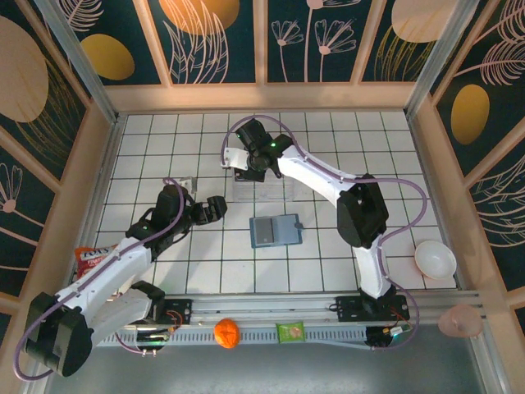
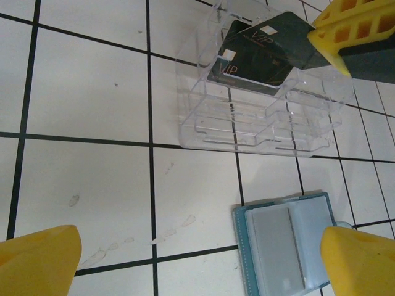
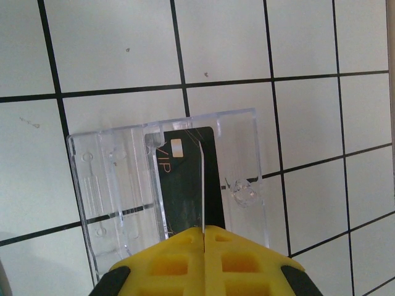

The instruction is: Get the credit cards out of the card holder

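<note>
While the right gripper pinches a black credit card on edge over the clear tray, a second card lies flat inside it. The card holder lies open at the left wrist view's lower right, the left gripper spread wide.

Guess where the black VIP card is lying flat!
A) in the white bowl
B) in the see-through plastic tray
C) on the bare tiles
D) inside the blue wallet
B: the black VIP card lies flat in the clear plastic tray, apart from the open card holder; the right gripper pinches a second black card above it.
</note>
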{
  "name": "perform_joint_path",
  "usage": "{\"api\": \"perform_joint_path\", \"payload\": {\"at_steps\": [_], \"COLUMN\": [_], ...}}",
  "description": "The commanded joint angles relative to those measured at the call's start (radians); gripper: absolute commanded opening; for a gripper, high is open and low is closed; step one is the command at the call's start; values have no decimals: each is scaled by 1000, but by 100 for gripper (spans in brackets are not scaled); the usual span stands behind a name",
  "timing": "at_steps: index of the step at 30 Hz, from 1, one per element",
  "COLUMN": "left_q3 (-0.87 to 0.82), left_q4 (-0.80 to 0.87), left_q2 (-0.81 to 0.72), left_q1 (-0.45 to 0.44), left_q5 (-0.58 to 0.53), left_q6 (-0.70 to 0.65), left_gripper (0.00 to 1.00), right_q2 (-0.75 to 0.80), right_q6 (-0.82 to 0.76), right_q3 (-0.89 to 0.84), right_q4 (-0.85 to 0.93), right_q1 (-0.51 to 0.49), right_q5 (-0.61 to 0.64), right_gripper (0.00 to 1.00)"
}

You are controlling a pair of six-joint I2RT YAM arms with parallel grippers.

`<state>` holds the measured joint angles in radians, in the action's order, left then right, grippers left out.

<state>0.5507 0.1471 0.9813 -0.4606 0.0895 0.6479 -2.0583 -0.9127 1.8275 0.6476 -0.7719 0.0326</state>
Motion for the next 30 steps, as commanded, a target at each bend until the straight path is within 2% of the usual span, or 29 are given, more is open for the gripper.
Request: {"api": "perform_joint_path", "payload": {"at_steps": [1, 9, 27, 30], "left_q3": [28, 27, 15, 15], "left_q4": [22, 22, 6, 6], "left_q2": [11, 17, 15, 11], "left_q1": [8, 13, 17, 18], "left_q5": [-11, -10, 1, 3], "left_q6": [-3, -1, 6, 7], "left_gripper": [99, 99, 99, 99], "right_q2": [-14, -25, -25, -20], "right_q6": [-29, -31, -7, 4], "right_q3": [-15, -15, -67, -75], "right_q4": [-21, -21, -99, -140], "right_q1": [8, 8, 5, 4], "right_q5": [-11, -45, -21, 0], "right_gripper": [0, 0, 0, 11]}}
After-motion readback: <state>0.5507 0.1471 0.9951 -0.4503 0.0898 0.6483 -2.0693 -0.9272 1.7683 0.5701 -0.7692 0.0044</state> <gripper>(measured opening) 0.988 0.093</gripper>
